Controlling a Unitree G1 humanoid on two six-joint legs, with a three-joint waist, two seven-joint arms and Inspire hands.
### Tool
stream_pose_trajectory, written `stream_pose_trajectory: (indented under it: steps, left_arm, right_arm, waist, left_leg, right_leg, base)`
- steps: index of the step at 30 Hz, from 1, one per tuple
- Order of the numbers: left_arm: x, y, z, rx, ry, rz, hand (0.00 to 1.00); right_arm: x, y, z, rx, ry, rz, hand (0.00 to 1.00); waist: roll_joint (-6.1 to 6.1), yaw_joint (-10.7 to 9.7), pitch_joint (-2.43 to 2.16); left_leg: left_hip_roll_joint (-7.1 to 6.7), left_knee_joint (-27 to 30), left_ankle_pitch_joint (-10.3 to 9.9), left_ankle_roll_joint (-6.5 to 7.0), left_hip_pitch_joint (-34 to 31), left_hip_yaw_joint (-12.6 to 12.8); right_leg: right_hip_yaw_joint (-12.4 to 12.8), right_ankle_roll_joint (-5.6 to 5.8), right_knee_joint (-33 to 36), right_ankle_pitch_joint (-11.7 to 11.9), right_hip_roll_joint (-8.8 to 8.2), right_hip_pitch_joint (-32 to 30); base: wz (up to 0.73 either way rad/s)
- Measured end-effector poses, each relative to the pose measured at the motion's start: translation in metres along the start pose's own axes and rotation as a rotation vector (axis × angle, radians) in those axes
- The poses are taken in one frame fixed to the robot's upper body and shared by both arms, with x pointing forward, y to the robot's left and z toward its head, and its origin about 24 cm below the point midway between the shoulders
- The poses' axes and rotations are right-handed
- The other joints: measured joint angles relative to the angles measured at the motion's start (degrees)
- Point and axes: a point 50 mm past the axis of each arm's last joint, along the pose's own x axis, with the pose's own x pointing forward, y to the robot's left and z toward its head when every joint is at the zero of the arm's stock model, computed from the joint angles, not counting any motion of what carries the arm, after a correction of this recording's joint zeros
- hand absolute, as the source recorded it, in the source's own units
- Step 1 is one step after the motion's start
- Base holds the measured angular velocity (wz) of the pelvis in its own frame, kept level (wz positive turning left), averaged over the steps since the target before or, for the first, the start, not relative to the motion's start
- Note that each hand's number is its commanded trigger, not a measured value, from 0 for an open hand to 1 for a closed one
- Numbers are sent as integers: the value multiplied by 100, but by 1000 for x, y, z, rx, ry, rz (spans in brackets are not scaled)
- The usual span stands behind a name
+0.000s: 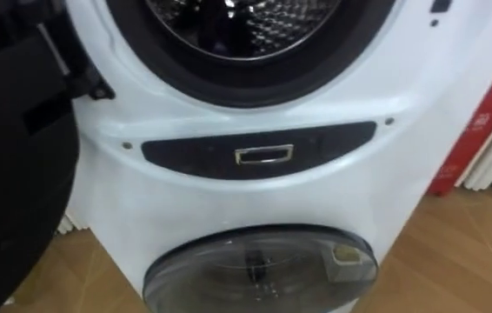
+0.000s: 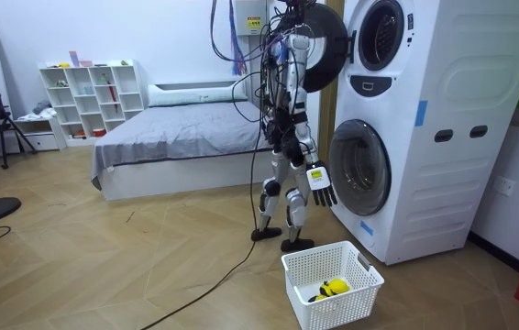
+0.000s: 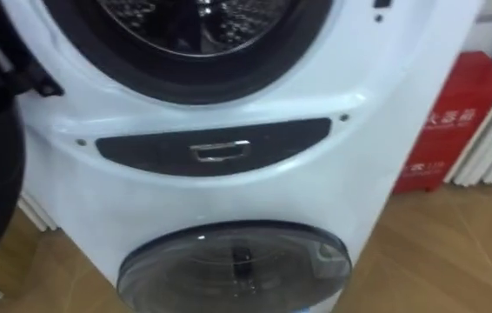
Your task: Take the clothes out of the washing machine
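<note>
One white washing machine (image 2: 425,128), two round doors (image 2: 362,170), one laundry basket (image 2: 356,304), one bed (image 2: 177,128), one shelf unit (image 2: 94,92)

A light wooden plank floor (image 2: 149,266) carries a tall white stacked washing machine tower (image 2: 443,183) at the room view's right. Just in front of it stands a white lattice plastic basket (image 2: 351,302). Further back stand a grey-covered bed (image 2: 177,137) and a white cube shelf unit (image 2: 94,101). A red box (image 1: 481,130) stands beside the tower.

Limbs were silver-grey, joints black; dark cables bundled over torso; right hand (image 2: 323,194) black, white tag at back.
</note>
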Motion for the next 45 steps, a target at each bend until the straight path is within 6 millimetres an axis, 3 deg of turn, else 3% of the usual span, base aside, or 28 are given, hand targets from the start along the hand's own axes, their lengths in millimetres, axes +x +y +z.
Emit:
stream_pose_trajectory:
  steps: [5, 13, 18, 27, 30, 32, 33, 34, 35, 36, 37, 38, 39, 40, 42, 44, 45]
  left_arm:
    - [-1, 4, -4, -22, 11, 19, 0]
    - [-2, -1, -6, -6, 16, 18, 0]
    - [-1, 2, -2, -15, 2, 29, 0]
    - [-3, 4, -7, 18, 15, 33, 0]
    - [-3, 7, -8, 3, 16, 42, 0]
    - [-4, 10, -8, -22, 11, 56, 0]
    - [-3, 10, -4, -43, -6, 56, 0]
    - [-3, 10, -2, -55, -15, 54, 0]
    - [-2, 9, 3, -72, -35, 48, 0]
    - [-2, 6, 7, -70, -49, 40, 0]
    - [-1, 3, 10, -67, -56, 31, 0]
    - [0, 2, 12, -62, -60, 27, 0]
    - [0, 0, 15, -52, -71, 20, 0]
    - [1, -3, 20, -51, -87, 9, 0]
    - [4, -12, 30, -30, -109, -24, 0]
    - [6, -22, 40, -18, -133, -68, 0]
    - [7, -30, 48, -14, -152, -91, 0]
  right_arm:
    - [-2, 2, -14, -14, 60, 4, 0]
    - [0, 15, -2, -64, 32, 48, 0]
    - [2, 19, 3, -75, 21, 61, 0]
    - [0, 16, -7, -108, 49, 85, 0]
    - [-2, 18, -14, -135, 67, 112, 0]
    - [-3, 20, -18, -144, 85, 129, 0]
    - [-3, 20, -18, -151, 86, 130, 0]
    - [-3, 19, -17, -154, 84, 129, 0]
    - [-2, 19, -16, -167, 82, 130, 0]
    - [-2, 18, -15, -172, 83, 129, 0]
    - [-2, 16, -15, -179, 85, 125, 0]
    - [-2, 17, -14, -187, 82, 125, 0]
    - [-2, 17, -12, -202, 74, 127, 0]
    - [-1, 18, -10, -200, 66, 126, 0]
    - [-1, 18, -7, -195, 56, 119, 0]
    - [1, 18, -3, -184, 47, 110, 0]
    - [2, 20, 5, -184, 22, 111, 0]
  waist:
    - [-53, 193, 14]
    - [-49, 423, 10]
    - [-74, 451, 17]
    - [-107, 431, 11]
    - [-136, 459, 35]
    - [-240, 485, 0]
    - [-241, 480, -9]
    - [-226, 476, -8]
    - [-183, 474, -6]
    - [-172, 465, 27]
    - [-65, 461, 11]
    - [-43, 460, 4]
    - [-35, 356, 6]
    - [-61, 292, -8]
    - [-17, 259, 19]
    - [35, 189, 17]
    - [103, 165, 0]
  left_leg:
    - [10, -23, -17, 25, 156, -70]
    - [20, -29, -29, 32, 227, -110]
    - [58, -33, -71, 0, 443, -179]
    - [107, 147, -140, -60, 455, -246]
    - [185, 761, -342, -174, 307, -212]
    - [230, 1650, -391, -250, -74, -100]
    - [323, 2475, -364, -286, -443, -98]
    - [399, 2902, -312, -358, -650, -101]
    - [505, 3663, -118, -382, -990, -112]
    - [596, 4289, 124, -326, -1257, -127]
    - [732, 5083, 454, -306, -1394, -131]
    - [791, 5383, 561, -325, -1375, -104]
    - [855, 5707, 697, -468, -1238, -103]
    - [847, 5767, 767, -580, -1065, -100]
    - [821, 5557, 748, -608, -744, -196]
    - [753, 5167, 622, -723, -470, -354]
    - [684, 4789, 407, -771, -294, -415]
  right_leg:
    - [-43, 26, -26, -60, -2, 180]
    - [-102, 31, -70, -52, -6, 281]
    - [-161, 15, -81, -106, 23, 521]
    - [-198, -40, -49, -189, 58, 593]
    - [-223, -141, 139, -343, 94, 590]
    - [-237, -185, 213, -412, 65, 542]
    - [-252, -180, 231, -439, 72, 553]
    - [-269, -196, 243, -441, 90, 563]
    - [-274, -284, 285, -431, 153, 575]
    - [-275, -367, 372, -460, 197, 572]
    - [-246, -418, 484, -509, 270, 553]
    - [-219, -435, 564, -539, 292, 526]
    - [-214, -436, 660, -577, 303, 480]
    - [-208, -457, 773, -589, 297, 361]
    - [-312, -444, 906, -557, 292, 147]
    - [-434, -455, 1041, -527, 290, -125]
    - [-500, -463, 1166, -498, 286, -348]
  base:
    - [11]
    - [2]
    - [7]
    - [2]
    - [-3]
    - [-9]
    - [-13]
    - [-14]
    - [-17]
    - [-26]
    - [-25]
    - [-13]
    - [0]
    - [0]
    - [12]
    - [22]
    - [11]
